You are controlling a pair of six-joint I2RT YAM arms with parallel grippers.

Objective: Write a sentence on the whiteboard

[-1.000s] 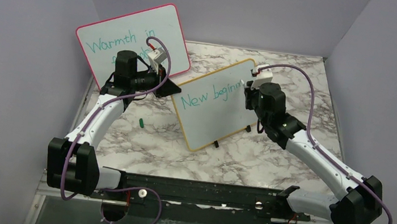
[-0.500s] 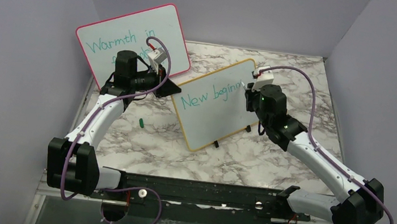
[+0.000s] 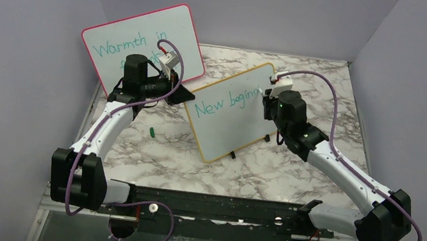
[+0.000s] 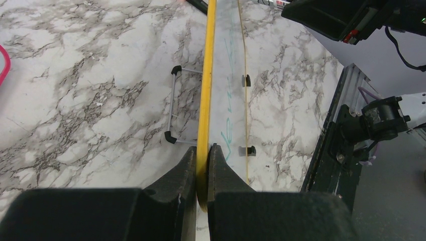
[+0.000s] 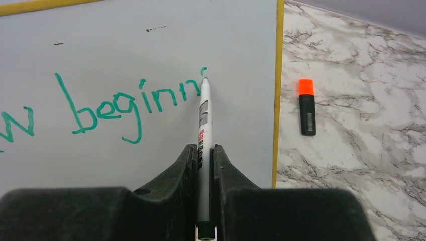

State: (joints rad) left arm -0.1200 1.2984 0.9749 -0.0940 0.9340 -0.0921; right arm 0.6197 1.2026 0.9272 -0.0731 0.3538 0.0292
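- The whiteboard point(image 3: 229, 125) stands propped at a slant near the middle of the marbled surface point(image 3: 241, 173), towards its far edge, between the two arms.
- It has a white writing face inside a rounded yellow-orange frame. Small black feet point(image 4: 246, 80) sit along its lower edge, and a thin wire stand point(image 4: 173, 108) props it from behind.
- The sentence point(image 3: 225, 102) runs in teal-green handwriting that slopes upward to the right. It reads "New beginn" so far, with a short fresh stroke just after the last letter.
- A few small dark specks mark the white face above the writing.
- The left jaws are clenched on the board's yellow frame at its left end, one jaw on each side of the edge.
- The right jaws are grasping a white marker point(image 5: 203, 115) by its barrel. Its tip touches the board just right of the last "n", close to the frame's right edge.
- A larger pink-framed board point(image 3: 147, 35) with teal writing stands at the far left corner, just behind the yellow one's left end.
- A black marker with an orange cap point(image 5: 307, 108) lies on the surface just beyond the board's right edge.
- A small green thing point(image 3: 152, 131) lies on the surface near the left arm.
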